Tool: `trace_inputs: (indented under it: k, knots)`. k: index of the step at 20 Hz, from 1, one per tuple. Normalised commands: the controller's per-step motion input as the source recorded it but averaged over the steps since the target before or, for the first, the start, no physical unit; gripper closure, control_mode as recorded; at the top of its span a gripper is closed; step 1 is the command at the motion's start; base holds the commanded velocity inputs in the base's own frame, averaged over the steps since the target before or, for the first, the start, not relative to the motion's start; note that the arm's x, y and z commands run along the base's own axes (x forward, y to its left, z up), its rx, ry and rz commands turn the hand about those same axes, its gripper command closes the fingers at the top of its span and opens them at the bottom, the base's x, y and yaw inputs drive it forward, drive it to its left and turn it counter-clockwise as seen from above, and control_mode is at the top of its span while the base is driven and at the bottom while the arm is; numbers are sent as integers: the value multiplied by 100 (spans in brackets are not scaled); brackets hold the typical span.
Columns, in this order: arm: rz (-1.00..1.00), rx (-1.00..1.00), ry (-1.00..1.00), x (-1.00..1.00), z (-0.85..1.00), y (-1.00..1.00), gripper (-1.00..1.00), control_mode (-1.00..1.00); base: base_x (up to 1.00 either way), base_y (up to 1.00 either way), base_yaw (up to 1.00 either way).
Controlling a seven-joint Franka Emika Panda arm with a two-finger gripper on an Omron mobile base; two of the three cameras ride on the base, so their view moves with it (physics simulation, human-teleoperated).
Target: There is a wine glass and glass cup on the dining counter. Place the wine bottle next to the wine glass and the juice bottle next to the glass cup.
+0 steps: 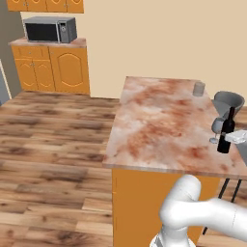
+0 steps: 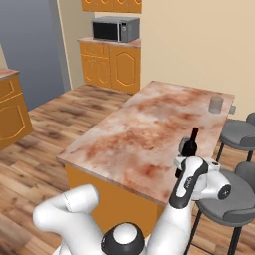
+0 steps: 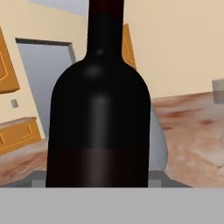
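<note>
The white arm reaches over the dining counter, its gripper grasping the upright wine bottle beside the wine glass.

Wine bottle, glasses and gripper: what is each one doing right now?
Wine bottle: upright on the dining counter, beside the wine glass.
Wine glass: upright, looks empty.
Glass cup: upright at the far end, alone.
Gripper: at the bottle; whether it grips, cannot tell.
Microwave: door shut.
</note>
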Motion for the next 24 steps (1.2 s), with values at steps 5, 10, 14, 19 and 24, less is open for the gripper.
trace_inputs:
  k: [5, 10, 14, 19, 24]
  knots:
    - [0, -2, -21, -26, -25, 0, -100, -100, 0, 0, 0]
    - [0, -5, -26, -20, -11, 0, -100, -100, 0, 0, 0]
    - [0, -3, -16, 0, 0, 0, -100, -100, 0, 0, 0]
    - [0, -2, -9, 0, 0, 0, -100, -100, 0, 0, 0]
    - [2, 0, 0, -2, 12, -5, -100, -100, 0, 0, 0]
